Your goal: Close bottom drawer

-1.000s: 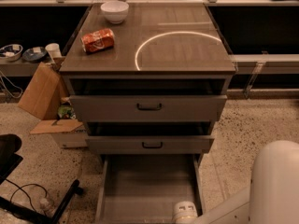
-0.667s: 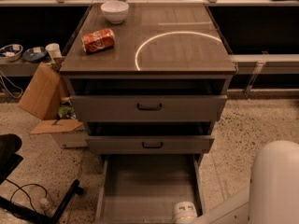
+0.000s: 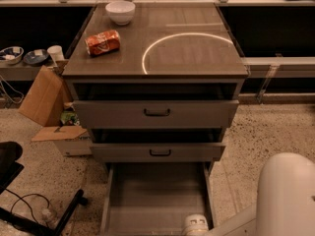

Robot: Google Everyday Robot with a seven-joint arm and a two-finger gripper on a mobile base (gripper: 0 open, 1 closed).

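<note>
We look down on the bottom drawer (image 3: 147, 200), pulled far out.
Our hand (image 3: 196, 225) sits at the frame's lower edge, over the tray's right side; upper left, a white bowl (image 3: 120, 12) and a red can (image 3: 102, 42) rest on the worktop (image 3: 197, 58).

Bottom drawer (image 3: 147, 195) tray is lying open, free room along its floor. Gripper (image 3: 196, 225) is sitting at its near right corner, robot arm (image 3: 285, 195) crowding the right side. Middle drawer (image 3: 160, 152) is overhanging the tray's rear. Cardboard box (image 3: 47, 102) and chair base (image 3: 59, 218) are occupying the floor on the left.
</note>
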